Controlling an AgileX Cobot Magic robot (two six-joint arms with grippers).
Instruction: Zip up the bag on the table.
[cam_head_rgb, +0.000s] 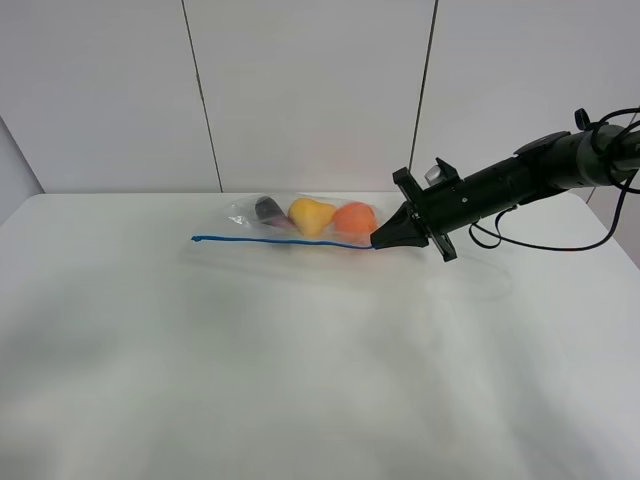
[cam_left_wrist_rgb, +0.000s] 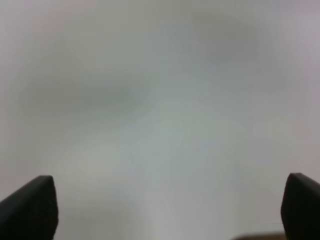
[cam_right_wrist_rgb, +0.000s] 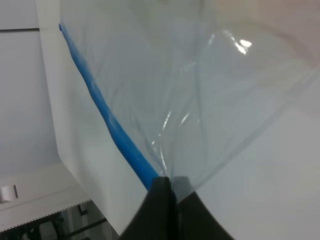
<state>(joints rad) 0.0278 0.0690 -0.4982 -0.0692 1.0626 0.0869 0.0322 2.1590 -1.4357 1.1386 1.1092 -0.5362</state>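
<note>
A: Where does the clear, floppy plastic zip bag (cam_head_rgb: 300, 222) lie?

B: On the large plain white matte table (cam_head_rgb: 300, 380), toward its far edge and a little left of the middle in the high view. The blue zipper strip (cam_head_rgb: 280, 241) runs along the bag's near long edge, facing the camera.

A: What shows through the plastic?

B: Three things in a row behind the blue zipper strip: a dark purple rounded eggplant (cam_head_rgb: 268, 209) at the end away from the arm, a yellow pear (cam_head_rgb: 311, 215) in the middle, and a round orange (cam_head_rgb: 354, 218) nearest the arm.

A: And the black right gripper (cam_head_rgb: 378, 240)?

B: Its tips sit at the right-hand end of the blue zipper strip, beside the orange. In the right wrist view the black fingers (cam_right_wrist_rgb: 159, 200) are pressed together with the blue strip and clear film running in between them, so it is pinched on the bag at that corner. The film rises from the pinch in taut creases.

A: The left gripper (cam_left_wrist_rgb: 165, 210)?

B: It does not appear in the high view. Its own wrist view shows two black fingertips (cam_left_wrist_rgb: 35, 205) at opposite edges, spread wide, with only blurred white surface between them. It holds nothing.
</note>
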